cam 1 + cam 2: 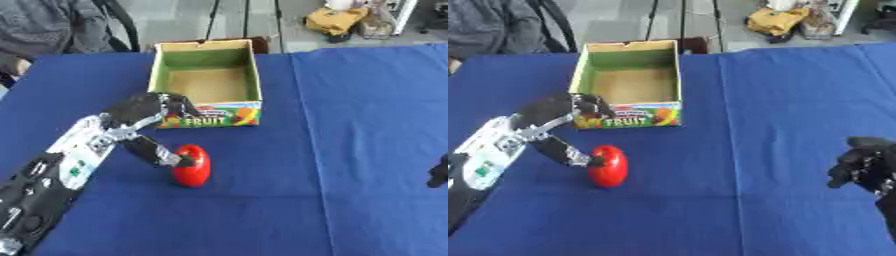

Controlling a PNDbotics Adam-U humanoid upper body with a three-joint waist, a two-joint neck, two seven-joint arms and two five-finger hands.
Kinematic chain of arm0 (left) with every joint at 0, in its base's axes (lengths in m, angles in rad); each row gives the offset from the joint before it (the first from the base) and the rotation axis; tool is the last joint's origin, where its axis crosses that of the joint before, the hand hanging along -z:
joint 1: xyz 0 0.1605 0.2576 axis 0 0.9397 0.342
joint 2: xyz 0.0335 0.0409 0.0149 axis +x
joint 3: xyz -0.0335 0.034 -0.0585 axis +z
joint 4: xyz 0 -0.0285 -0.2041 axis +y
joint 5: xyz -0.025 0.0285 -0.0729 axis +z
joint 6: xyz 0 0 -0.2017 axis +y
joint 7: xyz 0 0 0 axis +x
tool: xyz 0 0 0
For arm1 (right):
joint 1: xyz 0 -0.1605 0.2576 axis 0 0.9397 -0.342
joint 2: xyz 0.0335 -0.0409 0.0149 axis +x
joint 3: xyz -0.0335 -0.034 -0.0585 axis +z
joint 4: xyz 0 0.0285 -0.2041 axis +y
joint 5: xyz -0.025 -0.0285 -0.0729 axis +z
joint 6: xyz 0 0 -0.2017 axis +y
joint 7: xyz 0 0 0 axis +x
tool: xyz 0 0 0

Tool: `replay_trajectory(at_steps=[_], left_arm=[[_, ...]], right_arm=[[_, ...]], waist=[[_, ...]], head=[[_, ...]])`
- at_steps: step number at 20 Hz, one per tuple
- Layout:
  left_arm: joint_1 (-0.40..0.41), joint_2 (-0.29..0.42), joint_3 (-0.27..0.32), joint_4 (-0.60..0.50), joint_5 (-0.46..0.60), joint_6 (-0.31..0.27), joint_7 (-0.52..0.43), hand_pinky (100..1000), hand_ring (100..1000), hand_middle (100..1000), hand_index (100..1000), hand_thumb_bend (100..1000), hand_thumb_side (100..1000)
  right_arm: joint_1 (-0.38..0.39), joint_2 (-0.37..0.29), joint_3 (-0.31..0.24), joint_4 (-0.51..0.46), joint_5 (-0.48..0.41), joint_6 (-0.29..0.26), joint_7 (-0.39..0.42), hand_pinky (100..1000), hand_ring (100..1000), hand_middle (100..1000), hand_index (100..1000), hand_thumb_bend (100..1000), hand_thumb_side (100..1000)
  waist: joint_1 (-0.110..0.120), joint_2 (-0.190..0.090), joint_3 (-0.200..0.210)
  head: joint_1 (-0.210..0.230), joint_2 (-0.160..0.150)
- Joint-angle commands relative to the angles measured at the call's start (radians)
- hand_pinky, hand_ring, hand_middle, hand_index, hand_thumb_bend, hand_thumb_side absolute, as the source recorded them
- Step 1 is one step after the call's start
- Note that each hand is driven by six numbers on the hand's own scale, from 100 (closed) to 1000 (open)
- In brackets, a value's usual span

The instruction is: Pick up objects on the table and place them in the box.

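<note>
- Your left hand (150, 111) hangs over the blue table (350, 125) just in front of the box; one digit reaches down to touch the red object's left side, the rest look curled, and nothing is grasped yet.
- The red object (192, 165) stands upright, long axis vertical, top toward the box (a pepper or apple, I can't tell).
- The box (206, 80) looks empty, so every placement remains.
- Your right hand (866, 165) idles open, holding nothing, at the right edge.

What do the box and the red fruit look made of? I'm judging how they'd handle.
The box looks like matte cardboard: brown inside, printed front, thin walls. The red fruit looks like smooth, glossy plastic, judging by its even colour and highlight, though it could be real.
</note>
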Motion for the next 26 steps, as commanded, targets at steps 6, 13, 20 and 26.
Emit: replay_trajectory(at_steps=[6,13,20,26], left_arm=[[-0.028,0.006,-0.031,0.030,-0.089,-0.032,0.039,658,659,709,824,681,803],[-0.041,-0.013,-0.052,0.065,-0.148,-0.054,0.060,647,652,704,823,664,798],[-0.039,-0.016,-0.070,0.086,-0.179,-0.080,0.055,485,584,686,818,629,774],[-0.033,-0.013,-0.074,0.097,-0.190,-0.082,0.015,277,506,665,813,399,450]], right_arm=[[-0.010,-0.019,0.000,-0.024,-0.010,-0.005,0.005,498,557,556,747,100,748],[-0.011,-0.018,0.001,-0.024,-0.010,-0.004,0.006,498,557,556,747,100,755],[-0.010,-0.018,0.002,-0.024,-0.008,-0.003,0.005,498,557,556,747,100,761],[-0.010,-0.017,0.002,-0.024,-0.008,-0.001,0.004,498,557,556,747,100,763]], waist=[[-0.005,-0.015,-0.004],[-0.005,-0.015,-0.007],[-0.003,-0.014,-0.009],[-0.002,-0.015,-0.010]], head=[[0.005,-0.013],[0.006,-0.014],[0.006,-0.012],[0.006,-0.012]])
